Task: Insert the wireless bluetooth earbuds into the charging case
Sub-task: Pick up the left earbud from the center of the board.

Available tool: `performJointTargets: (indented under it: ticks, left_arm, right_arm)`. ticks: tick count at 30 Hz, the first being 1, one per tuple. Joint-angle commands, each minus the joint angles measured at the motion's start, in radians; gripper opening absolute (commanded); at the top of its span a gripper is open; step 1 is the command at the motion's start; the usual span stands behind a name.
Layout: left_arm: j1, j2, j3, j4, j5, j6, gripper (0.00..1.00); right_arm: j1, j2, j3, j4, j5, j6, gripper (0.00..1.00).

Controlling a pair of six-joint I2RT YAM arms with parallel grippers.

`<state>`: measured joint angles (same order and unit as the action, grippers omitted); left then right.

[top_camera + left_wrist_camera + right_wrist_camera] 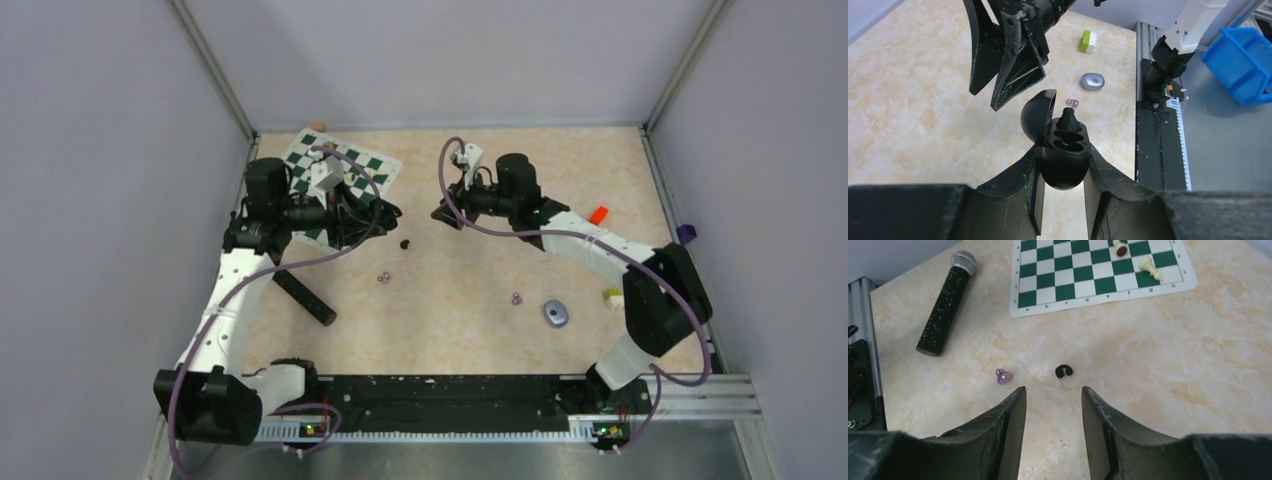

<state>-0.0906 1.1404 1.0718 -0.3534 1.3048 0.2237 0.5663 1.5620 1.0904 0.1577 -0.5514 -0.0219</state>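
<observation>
From above, the left gripper [386, 212] and right gripper [441, 214] face each other over the tabletop [470, 270], I think so one can hold and one can fill.

Left wrist view: the left gripper is clamped on the open black charging case [1064, 160]. One black bud [1068, 117] pokes up from its hole.

Right wrist view: the right gripper is apart and empty. It points at the loose black bud [1063, 371], likely next.
</observation>
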Motion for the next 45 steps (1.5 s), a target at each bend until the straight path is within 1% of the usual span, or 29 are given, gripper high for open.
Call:
performJointTargets:
  ticks: [1,4,7,14,19,21,25,31,45]
  left_arm:
    - [0.07,-0.036,0.016,-0.168,0.053,0.169,0.0]
    - [0.13,-0.053,-0.015,-0.193,0.072,0.2,0.0]
    - [0.157,-0.067,-0.039,-0.186,0.087,0.198,0.0]
    - [0.162,-0.107,-0.09,-0.162,0.075,0.197,0.0]
    - [0.169,-0.119,-0.099,-0.138,0.083,0.181,0.0]
    - [0.17,-0.117,-0.101,-0.136,0.088,0.18,0.0]
    - [0.172,-0.113,-0.107,-0.129,0.099,0.178,0.0]
    - [0.173,-0.113,-0.11,-0.123,0.113,0.173,0.0]
    - [0.173,-0.116,-0.116,-0.109,0.131,0.157,0.0]
  right_arm:
    - [0.004,0.127,0.096,0.052,-0.006,0.066,0.44]
    - [0.012,0.234,0.164,0.051,0.001,0.121,0.43]
    - [0.022,0.354,0.255,0.012,0.002,0.171,0.42]
    - [0.076,0.514,0.42,-0.054,0.027,0.176,0.4]
    - [0.117,0.608,0.521,-0.135,0.021,0.189,0.32]
    - [0.13,0.634,0.544,-0.154,0.008,0.207,0.31]
    - [0.148,0.667,0.554,-0.156,-0.008,0.245,0.3]
    - [0.163,0.678,0.525,-0.185,-0.002,0.247,0.29]
    - [0.162,0.625,0.444,-0.214,0.054,0.169,0.29]
